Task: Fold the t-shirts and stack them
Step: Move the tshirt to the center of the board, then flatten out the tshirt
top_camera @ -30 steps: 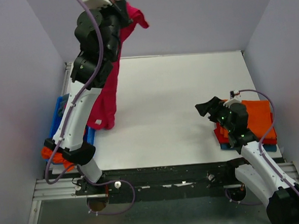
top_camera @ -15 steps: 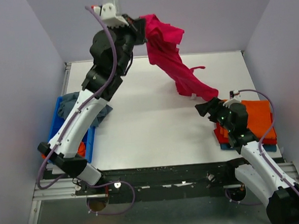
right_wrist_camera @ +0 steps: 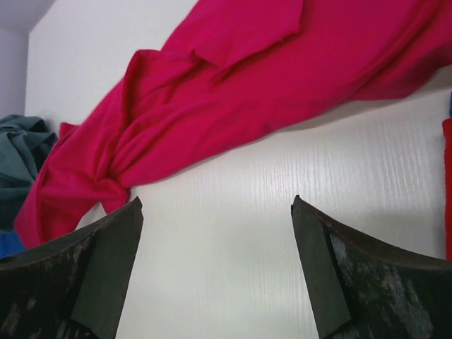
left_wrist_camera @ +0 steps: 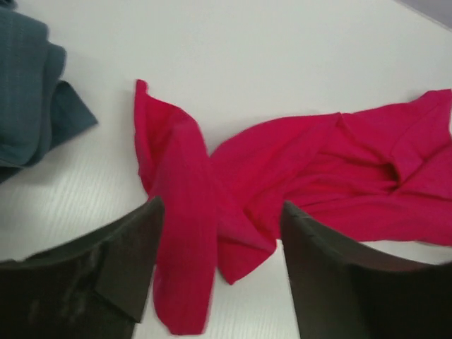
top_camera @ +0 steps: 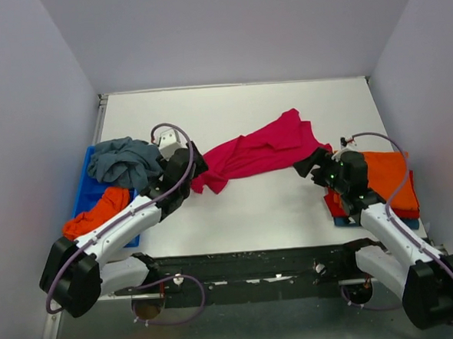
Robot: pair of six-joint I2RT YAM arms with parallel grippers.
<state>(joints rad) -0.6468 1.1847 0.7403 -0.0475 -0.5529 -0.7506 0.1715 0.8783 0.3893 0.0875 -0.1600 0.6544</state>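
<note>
A crimson t-shirt [top_camera: 260,152] lies crumpled in a long strip across the middle of the white table [top_camera: 236,207]. My left gripper [top_camera: 197,167] is low at its left end. In the left wrist view the jaws stand open [left_wrist_camera: 219,212], and the crimson t-shirt's [left_wrist_camera: 282,162] loose end lies on the table between them, ungripped. My right gripper [top_camera: 311,164] sits at the shirt's right end, open. In its wrist view only bare table shows between its fingers [right_wrist_camera: 215,205], with the crimson t-shirt [right_wrist_camera: 233,92] just beyond. A folded stack with an orange t-shirt [top_camera: 387,173] on top rests at the right.
At the left stands a blue bin [top_camera: 84,186] holding a crumpled grey t-shirt [top_camera: 124,160] and an orange t-shirt [top_camera: 98,212]. The grey t-shirt [left_wrist_camera: 28,99] lies close to my left gripper. Lavender walls enclose the table on three sides.
The left arm swung the crimson t-shirt down from high in the air onto the table, opened and let it go. The right gripper barely moved.
</note>
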